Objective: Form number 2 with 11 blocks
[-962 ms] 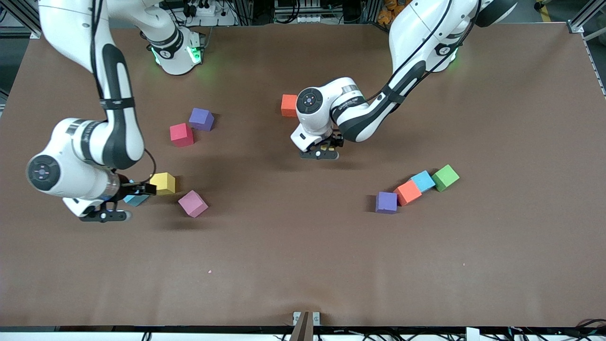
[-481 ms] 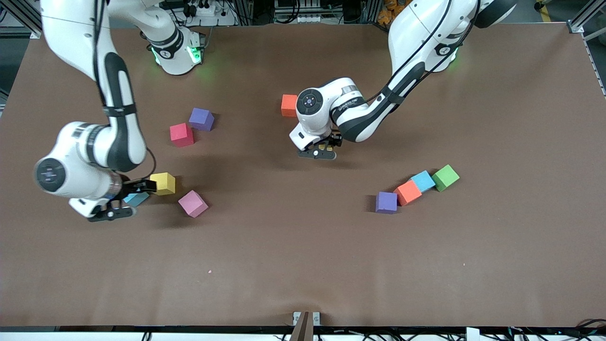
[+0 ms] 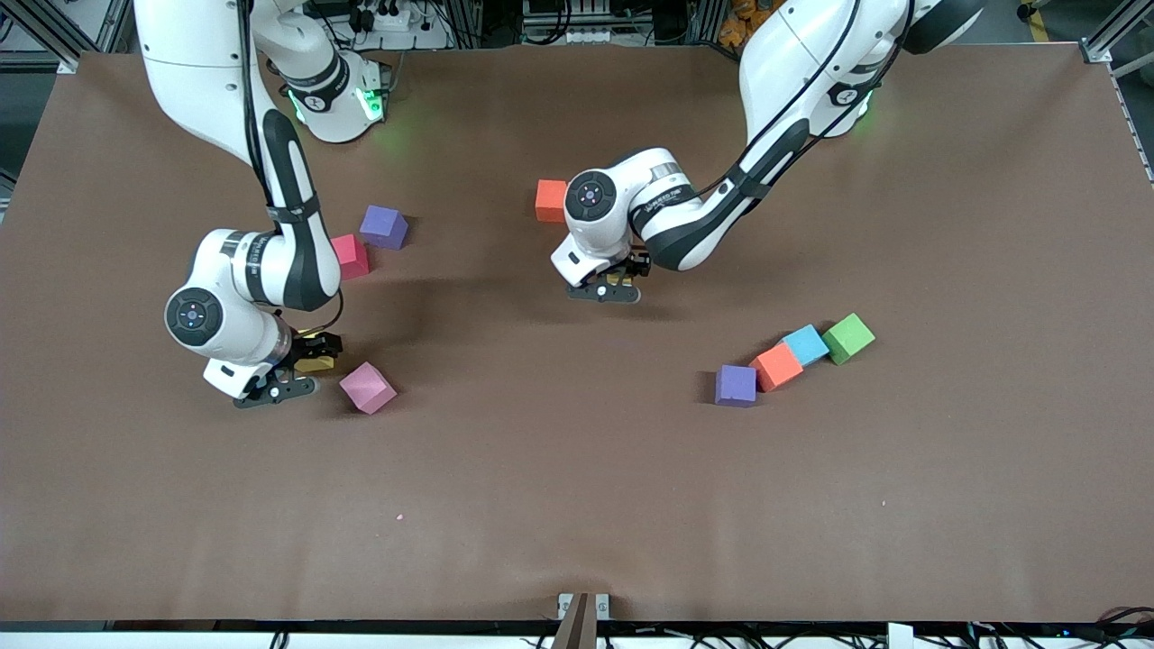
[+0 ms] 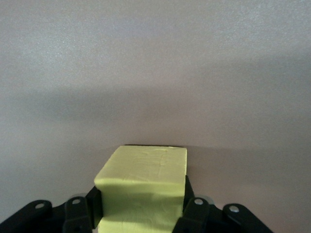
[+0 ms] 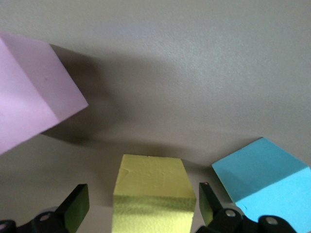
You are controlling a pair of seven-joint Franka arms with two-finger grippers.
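1. Front view: the table (image 3: 577, 505) is a flat brown matte sheet. My left gripper (image 3: 606, 290) hangs low over its middle, fingers pinched on a small yellow cube (image 3: 618, 280) that barely shows under the wrist. My right gripper (image 3: 287, 377) sits low toward the right arm's end, spread wide around a second yellow cube (image 3: 315, 363). Just beside it lies a pink cube (image 3: 367, 388), turned corner-on. A red cube (image 3: 349, 256) and a purple cube (image 3: 383, 226) lie farther from the camera, near each other. An orange cube (image 3: 549, 200) peeks out by my left wrist. Toward the left arm's end runs a slanted row: a purple block (image 3: 736, 385), an orange block (image 3: 776, 367), a blue block (image 3: 805, 344), and a green cube (image 3: 847, 338). All look like soft, matte foam with sharp edges. No digit is formed; the cubes lie scattered.

2. Left wrist view: my black fingers (image 4: 194, 213) press both flanks of the yellow cube (image 4: 143, 187); its top face is slightly dimpled.

3. Right wrist view: my fingers (image 5: 77, 208) stand apart from the yellow cube (image 5: 153, 196), not touching it. A pink cube (image 5: 34, 92) and a blue cube (image 5: 262, 179) flank it.
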